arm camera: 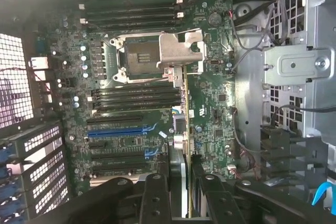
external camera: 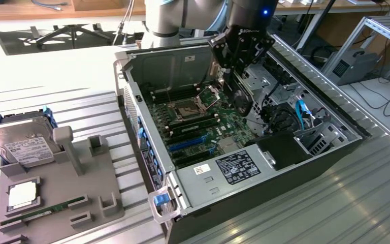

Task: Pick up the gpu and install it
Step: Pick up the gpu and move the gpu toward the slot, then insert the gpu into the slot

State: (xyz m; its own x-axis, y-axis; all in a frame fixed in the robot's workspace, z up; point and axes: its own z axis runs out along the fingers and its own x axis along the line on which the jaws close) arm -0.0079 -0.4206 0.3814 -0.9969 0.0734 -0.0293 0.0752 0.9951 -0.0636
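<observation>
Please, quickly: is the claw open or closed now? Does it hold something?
Claw: closed on the gpu, held over the motherboard.

A ribbed aluminium table (external camera: 357,203) spreads below the gripper (external camera: 231,75), glaring white with light toward the exterior view's left. Beyond the gripper stand a wooden desk (external camera: 39,13) and an office chair's base (external camera: 66,31). An aluminium frame (external camera: 385,30) and floor cables (external camera: 385,104) lie to the exterior view's right of it.
</observation>
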